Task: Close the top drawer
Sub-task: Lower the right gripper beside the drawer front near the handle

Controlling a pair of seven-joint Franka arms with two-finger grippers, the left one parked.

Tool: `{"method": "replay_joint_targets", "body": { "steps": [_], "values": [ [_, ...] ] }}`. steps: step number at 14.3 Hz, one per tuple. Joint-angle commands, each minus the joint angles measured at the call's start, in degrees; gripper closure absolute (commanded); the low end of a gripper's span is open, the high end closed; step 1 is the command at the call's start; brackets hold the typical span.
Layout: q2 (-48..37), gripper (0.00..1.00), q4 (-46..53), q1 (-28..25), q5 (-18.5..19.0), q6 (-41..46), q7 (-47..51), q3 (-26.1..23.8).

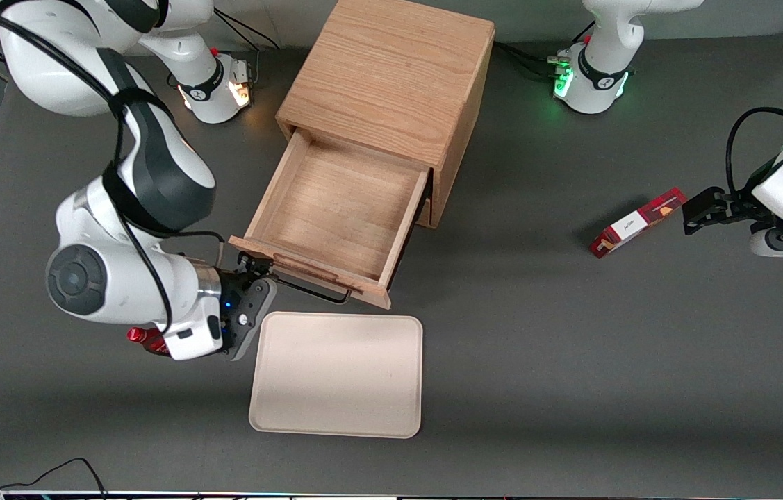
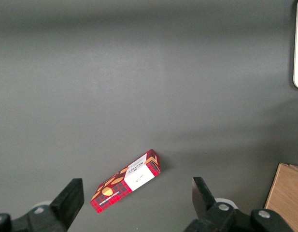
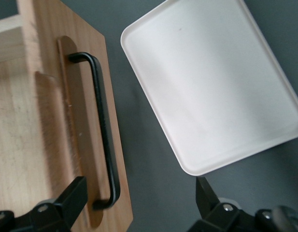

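Observation:
The top drawer (image 1: 335, 208) of the light oak cabinet (image 1: 391, 69) stands pulled far out and is empty. Its thin black wire handle (image 1: 315, 292) runs along the drawer front, which faces the front camera. My right gripper (image 1: 257, 274) is open and sits at the handle's end toward the working arm, just in front of the drawer front. In the right wrist view the gripper (image 3: 138, 188) has its fingers wide apart: one finger (image 3: 74, 193) is over the drawer front (image 3: 42, 43) beside the handle (image 3: 103, 125), the other is over the table. It holds nothing.
A cream tray (image 1: 339, 375) lies empty just in front of the drawer, nearer the front camera, and shows in the right wrist view (image 3: 211, 82). A red snack box (image 1: 638, 222) lies toward the parked arm's end. A small red object (image 1: 137, 337) shows under my wrist.

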State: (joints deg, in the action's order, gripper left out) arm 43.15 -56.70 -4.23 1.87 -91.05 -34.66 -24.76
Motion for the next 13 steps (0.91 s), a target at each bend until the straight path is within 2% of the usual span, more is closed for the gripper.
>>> {"method": "replay_joint_targets", "body": {
  "steps": [1,6,13],
  "values": [
    [3.1,0.00,3.0,-0.5,-1.2,-0.1,-0.3,-1.0],
    [4.8,0.00,3.0,-0.8,-2.0,-0.3,3.5,-2.0],
    [6.1,0.00,2.8,-1.0,-2.0,-1.7,3.8,-2.0]
  ]
}}
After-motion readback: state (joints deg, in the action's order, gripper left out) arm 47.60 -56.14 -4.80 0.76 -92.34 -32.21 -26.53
